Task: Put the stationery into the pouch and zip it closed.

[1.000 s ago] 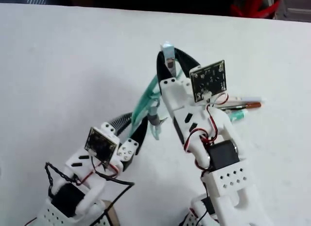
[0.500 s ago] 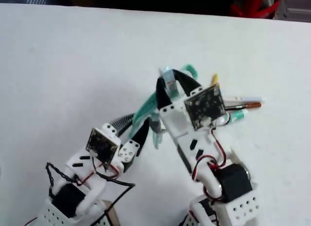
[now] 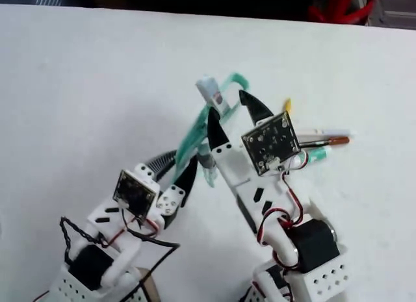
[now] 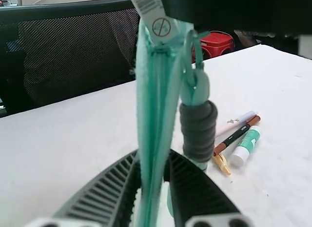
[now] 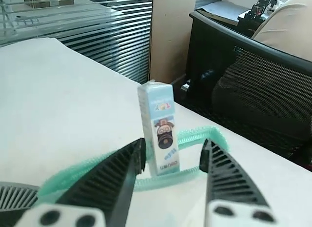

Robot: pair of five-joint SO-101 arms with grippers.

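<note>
Inventory of the workspace, largest first.

1. Table [image 3: 78, 88]: white, under both my arms.
2. Pouch [image 4: 151, 114]: teal mesh, held up on edge. My left pincer [image 4: 153, 173] is clamped on its lower rim, so the fabric rises straight out from between those jaws. The far end with the mouth lies beside my right pincer [image 5: 173, 145].
3. Right pincer: jaws spread, gripping nothing, one on each side of item 5 and clear of it.
4. Pens [image 4: 239, 132]: two, lying together on the table, well off to the side of my left pincer and beyond the pouch.
5. Eraser [image 5: 158, 129]: a sleeved block standing upright between my right jaws, with the pouch's rim looped around its foot. Much of it pokes above the rim.
6. Grey ribbed pull [image 4: 197, 129]: hangs on a teal loop just above my left jaws.
7. Glue stick [image 4: 246, 144]: touching the pens.
8. Yellow piece [image 4: 222, 163]: just beside the pens; too small to identify.

Step in hand, as I judge it: filling, eraser first. Next, I should push the eraser fully inside, then fetch items 4, 7 and 8. The zip comes last.
</note>
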